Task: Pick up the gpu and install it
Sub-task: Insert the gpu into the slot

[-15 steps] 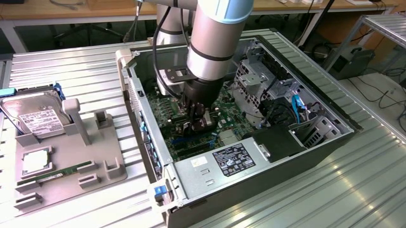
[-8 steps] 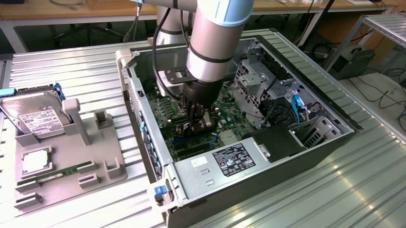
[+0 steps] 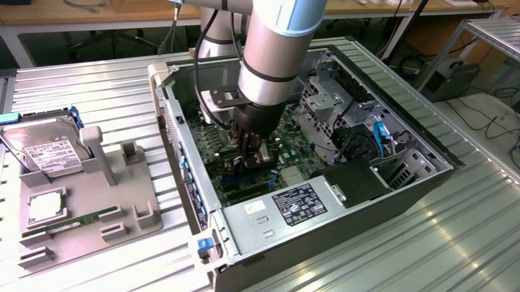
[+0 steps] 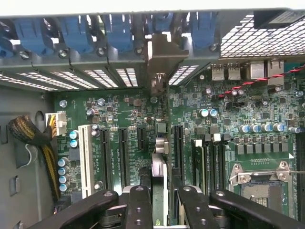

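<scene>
**Gripper inside the case, clamped on the gpu**

Your worktop [image 3: 422, 243] of ribbed metal carries an open computer case [image 3: 349, 237], and the arm [image 3: 281, 48] reaches down into it. Directly beneath the gripper [image 3: 253, 159] you have the green motherboard [image 4: 124, 105]. Near the gripper, against the case's end wall, sits the silver power supply [image 3: 284, 210] with its black label.

Well apart from the gripper, outside the case, a grey holder [image 3: 81, 240] stands on the worktop. It carries a hard drive [image 3: 45, 149], a processor [image 3: 46, 207] and a RAM stick [image 3: 73, 220].

In the wrist view the gripper [image 4: 164, 205] is closed on the gpu [image 4: 159, 167], one of its black fingers [image 4: 139, 205] on each side of the card. You see the gpu edge-on and upright, running straight out from the gripper. Its silver bracket [image 4: 159, 57] is at the far end, against the case's rear wall among the blue latches [image 4: 76, 31]. The card stands over the board with a black slot [image 4: 123, 152] to one side of the gripper and another [image 4: 177, 148] to the other. You cannot tell whether its lower edge sits in a slot.
</scene>
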Robot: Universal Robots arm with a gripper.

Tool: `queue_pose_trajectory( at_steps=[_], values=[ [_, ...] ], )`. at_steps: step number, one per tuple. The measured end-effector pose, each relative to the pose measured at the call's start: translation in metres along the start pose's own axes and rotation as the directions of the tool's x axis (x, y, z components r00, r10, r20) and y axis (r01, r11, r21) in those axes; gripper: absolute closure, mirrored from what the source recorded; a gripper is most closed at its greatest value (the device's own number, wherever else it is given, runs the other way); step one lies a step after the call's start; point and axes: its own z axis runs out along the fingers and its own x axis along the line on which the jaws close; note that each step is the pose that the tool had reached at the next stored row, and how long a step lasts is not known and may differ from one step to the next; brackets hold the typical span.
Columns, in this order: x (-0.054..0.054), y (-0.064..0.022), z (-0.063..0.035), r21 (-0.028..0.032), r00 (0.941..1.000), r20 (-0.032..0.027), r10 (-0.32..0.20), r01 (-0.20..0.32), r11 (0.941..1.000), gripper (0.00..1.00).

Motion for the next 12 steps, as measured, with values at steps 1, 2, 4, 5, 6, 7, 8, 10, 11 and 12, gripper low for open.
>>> queue_pose_trajectory(
  at_steps=[1, 2, 4, 5, 6, 7, 8, 10, 11, 12],
  values=[
    [0.0, 0.0, 0.0001, 0.0001, 1.0, 0.0002, 0.0, 0.0, 1.0, 0.74],
    [0.0001, 0.0, 0.0002, 0.0001, 1.0, 0.0002, 0.0, 0.0, 1.0, 0.74],
    [0.0003, 0.0001, 0.0008, -0.0001, 1.0, 0.0, 0.0, 0.0, 1.0, 0.74],
    [0.0004, 0.0001, 0.001, -0.0001, 1.0, 0.0, 0.0, 0.0, 1.0, 0.74],
    [0.0007, 0.0, 0.0015, -0.0001, 1.0, 0.0001, 0.0, 0.0, 1.0, 0.74],
    [0.0009, 0.0, 0.0018, -0.0002, 1.0, 0.0001, 0.0, 0.0, 1.0, 0.74],
    [0.0012, -0.0001, 0.0022, -0.0002, 1.0, 0.0001, 0.0, 0.0, 1.0, 0.74],
    [0.0021, -0.0001, 0.0032, -0.0002, 1.0, 0.0, 0.0, 0.0, 1.0, 0.74],
    [0.0027, -0.0001, 0.0037, -0.0003, 1.0, 0.0, 0.0, 0.0, 1.0, 0.74],
    [0.0035, -0.0003, 0.0043, -0.0001, 1.0, 0.0, 0.0, 0.0, 1.0, 0.74]
  ],
)
